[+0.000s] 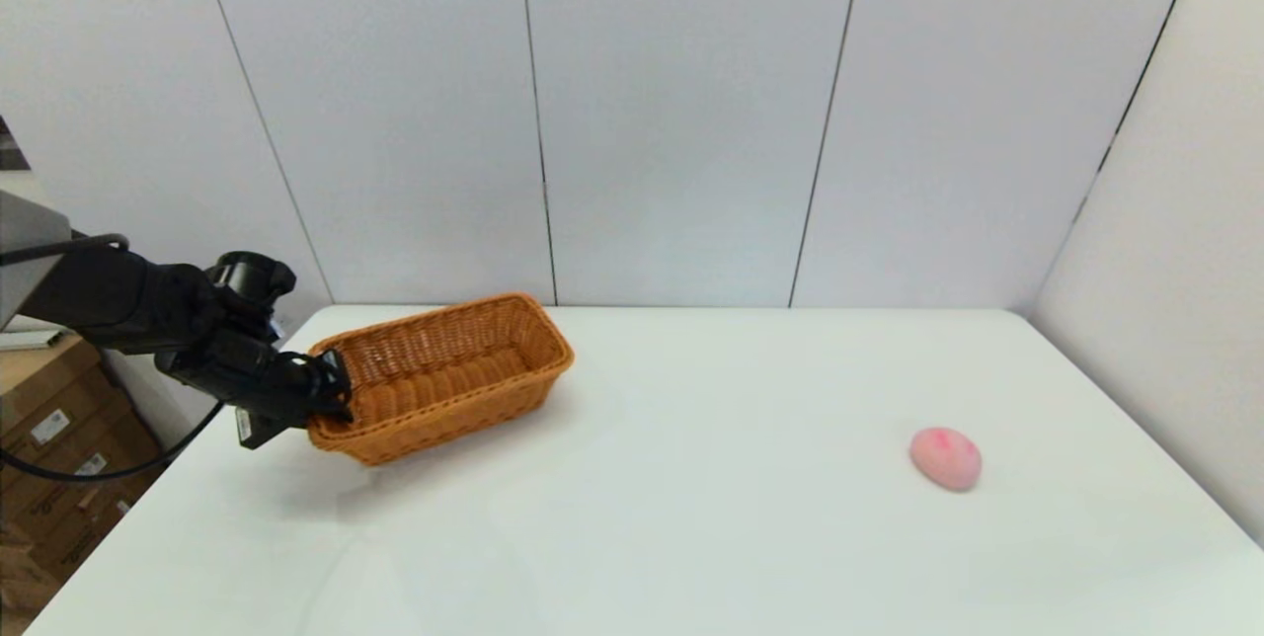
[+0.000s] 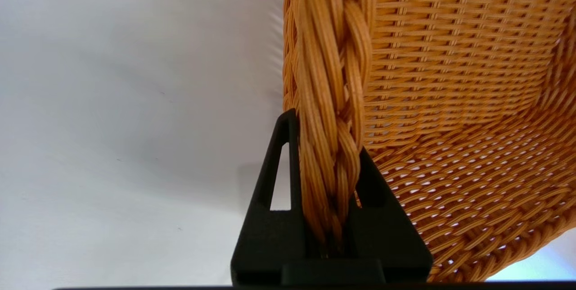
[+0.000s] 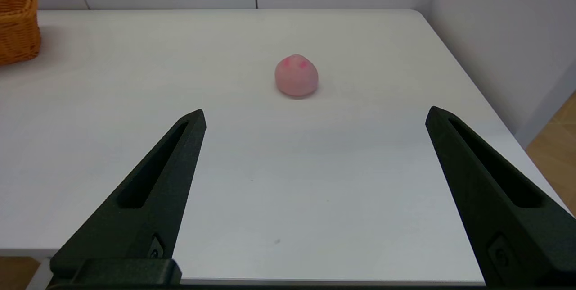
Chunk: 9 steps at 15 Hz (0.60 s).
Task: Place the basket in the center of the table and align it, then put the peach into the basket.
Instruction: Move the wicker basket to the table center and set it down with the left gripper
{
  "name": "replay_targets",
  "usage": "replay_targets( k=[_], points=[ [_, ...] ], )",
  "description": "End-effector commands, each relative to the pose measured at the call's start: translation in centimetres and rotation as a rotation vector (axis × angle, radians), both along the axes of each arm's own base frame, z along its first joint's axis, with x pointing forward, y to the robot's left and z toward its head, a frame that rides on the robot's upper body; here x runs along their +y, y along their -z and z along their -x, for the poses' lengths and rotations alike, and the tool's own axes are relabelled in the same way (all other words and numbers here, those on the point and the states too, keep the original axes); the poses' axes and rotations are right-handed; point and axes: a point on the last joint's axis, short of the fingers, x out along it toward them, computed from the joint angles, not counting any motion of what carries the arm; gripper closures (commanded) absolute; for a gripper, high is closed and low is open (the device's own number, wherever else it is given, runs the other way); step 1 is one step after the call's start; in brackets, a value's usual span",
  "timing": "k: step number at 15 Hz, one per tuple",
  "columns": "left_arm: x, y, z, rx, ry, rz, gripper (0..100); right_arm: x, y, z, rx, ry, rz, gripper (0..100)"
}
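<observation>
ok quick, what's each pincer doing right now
left pincer: closed on the basket rim.
right pincer: open, holding nothing, short of the peach.

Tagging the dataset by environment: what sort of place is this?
Likely a lab or test cell, not a home: a bare white table boxed in by plain white wall panels, cardboard boxes stacked beside it, and only a basket and peach as props.

The head camera looked down across the table (image 1: 691, 517) from the near side; the left wrist camera sat close against the basket (image 2: 450, 101) rim; the right wrist camera faced far across, sharing peach (image 3: 296, 76) and basket end.
</observation>
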Motion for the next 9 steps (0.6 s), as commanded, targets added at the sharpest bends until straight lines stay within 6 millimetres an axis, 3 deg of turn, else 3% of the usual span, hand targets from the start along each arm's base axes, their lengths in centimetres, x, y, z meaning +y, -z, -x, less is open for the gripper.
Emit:
replay_targets(
  k=[1, 3, 5, 9],
  points=[
    [-0.4, -2.9, 1.1, -0.046, 0.024, 0.13, 100, 0.0, 0.0, 0.0, 0.001, 0.0, 0.0, 0],
    [-1.9, -5.2, 2.1, -0.073, 0.077, 0.154, 100, 0.0, 0.1, 0.0, 0.006, -0.002, 0.002, 0],
    [-5.3, -7.2, 3.0, -0.104, 0.179, 0.172, 100, 0.0, 0.1, 0.0, 0.006, -0.002, 0.002, 0],
    [-13.7, -8.1, 4.0, -0.106, 0.426, 0.185, 100, 0.0, 0.1, 0.0, 0.006, -0.002, 0.002, 0]
  ],
)
